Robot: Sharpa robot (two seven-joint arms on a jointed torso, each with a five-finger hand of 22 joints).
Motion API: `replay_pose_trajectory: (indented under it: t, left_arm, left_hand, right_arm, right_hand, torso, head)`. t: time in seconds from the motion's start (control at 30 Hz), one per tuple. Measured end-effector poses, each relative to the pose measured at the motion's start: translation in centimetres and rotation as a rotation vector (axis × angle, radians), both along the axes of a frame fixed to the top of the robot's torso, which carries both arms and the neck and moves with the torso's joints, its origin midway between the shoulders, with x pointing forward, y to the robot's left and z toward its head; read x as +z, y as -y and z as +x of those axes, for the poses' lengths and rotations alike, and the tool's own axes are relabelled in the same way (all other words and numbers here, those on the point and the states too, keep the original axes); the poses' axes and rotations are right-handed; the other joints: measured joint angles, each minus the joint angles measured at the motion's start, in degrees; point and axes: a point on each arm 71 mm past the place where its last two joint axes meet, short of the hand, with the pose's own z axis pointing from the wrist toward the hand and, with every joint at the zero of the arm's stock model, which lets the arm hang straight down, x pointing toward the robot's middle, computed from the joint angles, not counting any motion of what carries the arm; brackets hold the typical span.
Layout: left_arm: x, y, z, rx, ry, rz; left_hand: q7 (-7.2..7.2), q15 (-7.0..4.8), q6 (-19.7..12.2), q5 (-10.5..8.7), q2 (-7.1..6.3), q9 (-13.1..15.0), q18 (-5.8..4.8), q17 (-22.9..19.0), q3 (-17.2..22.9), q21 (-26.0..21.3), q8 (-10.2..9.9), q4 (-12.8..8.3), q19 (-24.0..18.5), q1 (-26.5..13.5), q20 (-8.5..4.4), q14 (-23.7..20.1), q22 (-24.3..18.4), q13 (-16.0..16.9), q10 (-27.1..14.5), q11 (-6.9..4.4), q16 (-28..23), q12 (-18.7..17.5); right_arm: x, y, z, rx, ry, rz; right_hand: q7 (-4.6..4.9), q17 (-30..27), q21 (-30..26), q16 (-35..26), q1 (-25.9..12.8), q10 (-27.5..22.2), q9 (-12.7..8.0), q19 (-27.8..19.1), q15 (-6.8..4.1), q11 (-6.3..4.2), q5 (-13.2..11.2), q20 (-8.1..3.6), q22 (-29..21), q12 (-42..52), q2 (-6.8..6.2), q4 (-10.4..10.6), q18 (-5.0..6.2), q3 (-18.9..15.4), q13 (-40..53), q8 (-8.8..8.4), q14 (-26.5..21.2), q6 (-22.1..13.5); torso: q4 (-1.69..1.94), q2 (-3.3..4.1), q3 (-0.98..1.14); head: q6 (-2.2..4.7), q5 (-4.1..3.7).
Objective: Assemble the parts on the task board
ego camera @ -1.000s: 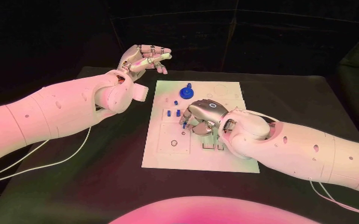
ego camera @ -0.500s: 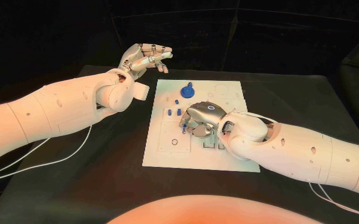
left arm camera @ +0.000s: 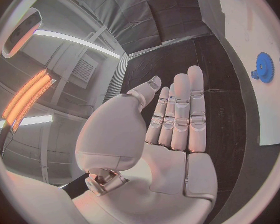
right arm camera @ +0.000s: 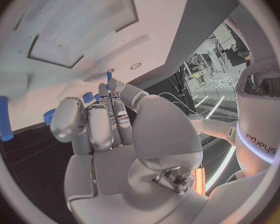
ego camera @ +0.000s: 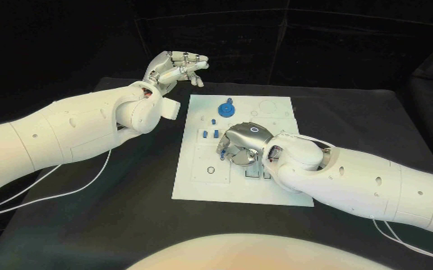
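Head view: the white board lies flat in the middle of the black desk. The right hand is down over the centre of the board, fingers curled toward the surface. A small blue piece shows just at its fingertips on the board's left side; whether the fingers actually pinch it cannot be told from this view.

Right wrist view: the fingers lie close together, curled in toward the board, with a blue peg tip poking up just beyond them and another blue bit beside them. Contact is not clear. A blue cylinder shows apart from the hand at the rim of the circle.

The left hand is raised beyond the far left corner of the board, well apart from it, holding nothing. Left wrist view: the palm is flat with the fingers straight and side by side, the thumb a little off, nothing in it.

Other pieces: a round blue gear stands near the board's far edge, between the two hands; the left wrist view shows the same gear on the white board. Small blue pegs lie left of the right hand. The right hand and forearm cover the board's middle and its right near part.
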Motion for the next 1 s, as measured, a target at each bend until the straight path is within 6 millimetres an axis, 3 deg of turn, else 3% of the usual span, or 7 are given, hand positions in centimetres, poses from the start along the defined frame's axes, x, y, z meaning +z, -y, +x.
replay_pose_trajectory:
  t: [0.87, 0.93, 1.0]
  left_arm:
    - [-0.07, 0.02, 0.09, -0.003, -0.005, 0.000]
    - [-0.08, 0.03, 0.09, -0.004, -0.005, 0.000]
    - [-0.08, 0.04, 0.10, -0.004, -0.005, 0.000]
  left_hand:
    - [0.21, 0.00, -0.21, 0.00, 0.00, 0.00, 0.00, -0.11, -0.16, 0.00, 0.00, -0.16, 0.00, 0.00, 0.00, 0.00, -0.18, 0.00, 0.00, 0.00, -0.21, 0.00]
    - [0.21, 0.00, -0.21, 0.00, 0.00, 0.00, 0.00, -0.11, -0.16, 0.00, 0.00, -0.16, 0.00, 0.00, 0.00, 0.00, -0.18, 0.00, 0.00, 0.00, -0.21, 0.00]
    - [0.21, 0.00, -0.21, 0.00, 0.00, 0.00, 0.00, -0.11, -0.16, 0.00, 0.00, -0.16, 0.00, 0.00, 0.00, 0.00, -0.18, 0.00, 0.00, 0.00, -0.21, 0.00]
  right_arm:
    - [-0.19, -0.10, -0.21, 0.006, 0.001, -0.016]
    - [-0.21, -0.13, -0.21, 0.006, 0.002, -0.019]
    - [-0.25, -0.20, -0.21, 0.007, 0.001, -0.024]
  right_hand:
    - [-0.01, 0.00, 0.00, 0.00, 0.00, 0.03, -0.04, 0.00, 0.00, -0.03, -0.12, 0.00, -0.01, -0.22, 0.00, 0.00, 0.00, -0.01, 0.05, -0.01, 0.00, -0.01]
    - [0.00, -0.12, 0.00, -0.01, -0.37, 0.69, -0.04, 0.00, 0.00, -0.69, -0.12, 0.00, -0.11, -0.43, -0.37, 0.17, 0.00, -0.18, 0.04, -0.01, 0.00, -0.01]
    - [0.00, -0.20, 0.00, -0.01, -0.75, 0.72, -0.04, 0.00, 0.00, -0.72, -0.12, 0.00, -0.17, -0.44, -0.75, 0.46, 0.00, -0.47, 0.04, -0.01, 0.00, -0.01]
  torso:
    - [0.01, -0.01, -0.01]
    - [0.01, -0.01, -0.01]
    - [0.01, -0.01, -0.01]
  head:
    - [-0.10, 0.06]
    - [-0.11, 0.06]
    - [-0.11, 0.06]
